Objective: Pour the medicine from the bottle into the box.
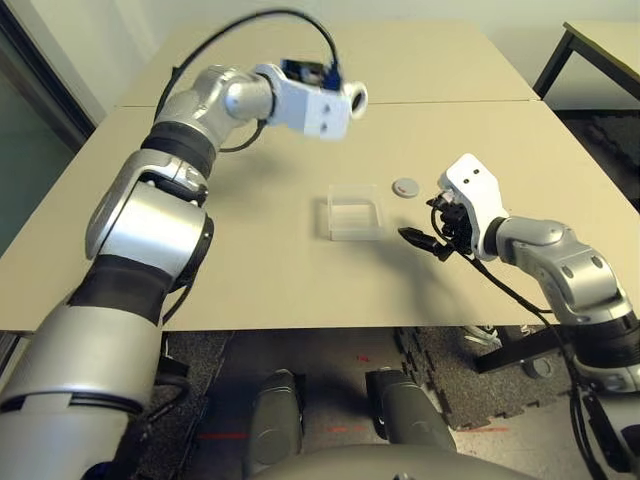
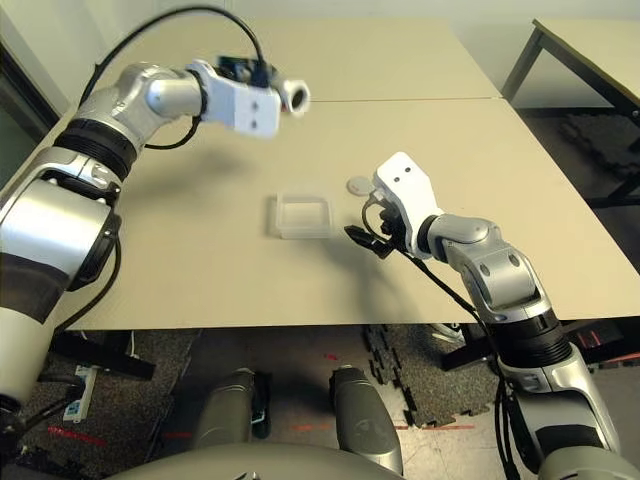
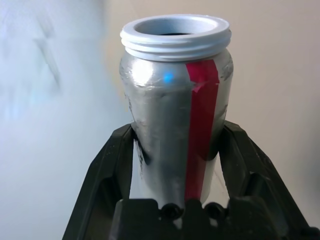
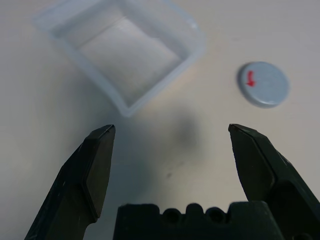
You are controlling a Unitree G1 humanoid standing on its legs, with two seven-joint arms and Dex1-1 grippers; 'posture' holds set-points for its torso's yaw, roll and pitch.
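- Two desks meet along a seam in the upper frame; the near desk (image 1: 250, 270) carries everything.
- Clear box (image 1: 354, 211) sits mid-frame, grey cap (image 1: 405, 187) just beside it, apart.
- Left claw (image 3: 175, 165), raised at upper centre, is clamped on the uncapped bottle (image 3: 175, 100).
- Right claw (image 4: 172, 145) spread wide, empty, near the box; bare desk lies around it.

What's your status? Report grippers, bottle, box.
Left gripper shut on the bottle, uncapped, raised above table. Right gripper open, empty, near the box. Cap beside box. Nothing in the way.
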